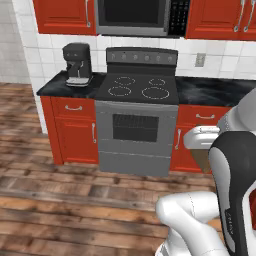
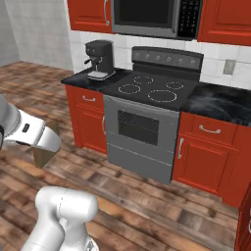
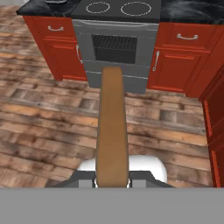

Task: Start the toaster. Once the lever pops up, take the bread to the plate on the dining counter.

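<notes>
My gripper [image 3: 112, 180] is shut on the bread [image 3: 112, 131], a thin brown slice seen edge-on that sticks out away from the fingers. From the left base view the bread [image 1: 202, 161] hangs below the white hand, above the wooden floor in front of the red cabinets. The right base view has the same slice [image 2: 44, 156] under the hand at the left edge. The toaster, the plate and the dining counter are out of view.
A grey stove [image 1: 137, 125] with a black cooktop stands straight ahead, between red cabinets [image 1: 75, 130] under a black worktop [image 1: 215, 90]. A black coffee machine [image 1: 77, 64] sits left of it and a microwave [image 1: 142, 17] hangs above. Open wooden floor [image 1: 75, 200] lies between me and the stove.
</notes>
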